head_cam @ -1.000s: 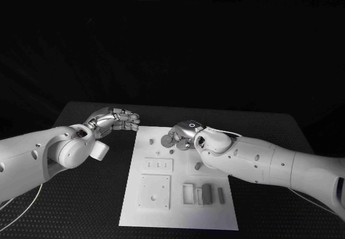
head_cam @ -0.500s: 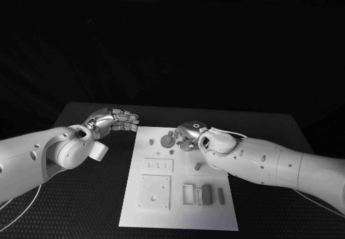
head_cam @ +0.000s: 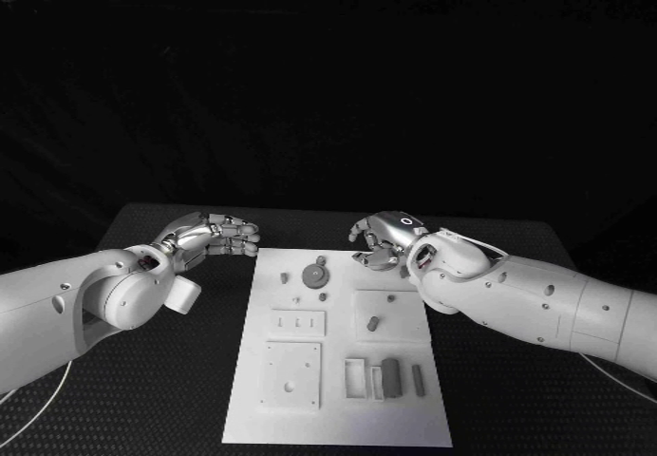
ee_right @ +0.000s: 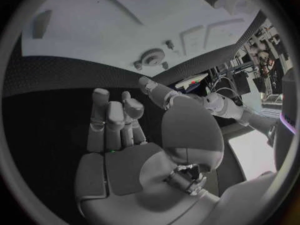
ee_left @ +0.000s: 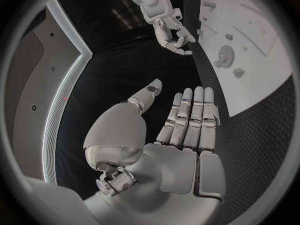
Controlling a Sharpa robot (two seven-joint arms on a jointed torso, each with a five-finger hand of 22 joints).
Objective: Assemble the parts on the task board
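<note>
The white task board (head_cam: 337, 408) lies in the middle of the table. A grey gear (head_cam: 316, 275) sits on its far end, with two small pegs (head_cam: 285, 278) close beside it. My right hand (head_cam: 384, 237) hovers over the board's far right corner, fingers loosely curled and holding nothing. The right wrist view shows the same bare palm (ee_right: 115, 130) with the gear (ee_right: 152, 58) ahead of it. My left hand (head_cam: 213, 235) floats off the board's far left corner. Its fingers (ee_left: 187, 120) are stretched out with nothing in them. A small grey piece (head_cam: 372, 323) lies mid-board.
Grey rods lie beside empty white trays at the board's near right. Two square plates (head_cam: 294, 372) with holes fill its left side. Black textured table (head_cam: 164, 380) surrounds the board, and both white forearms flank it.
My right hand has drawn back to the board's far right corner. The gear stays on the board. My left hand has hardly moved.
</note>
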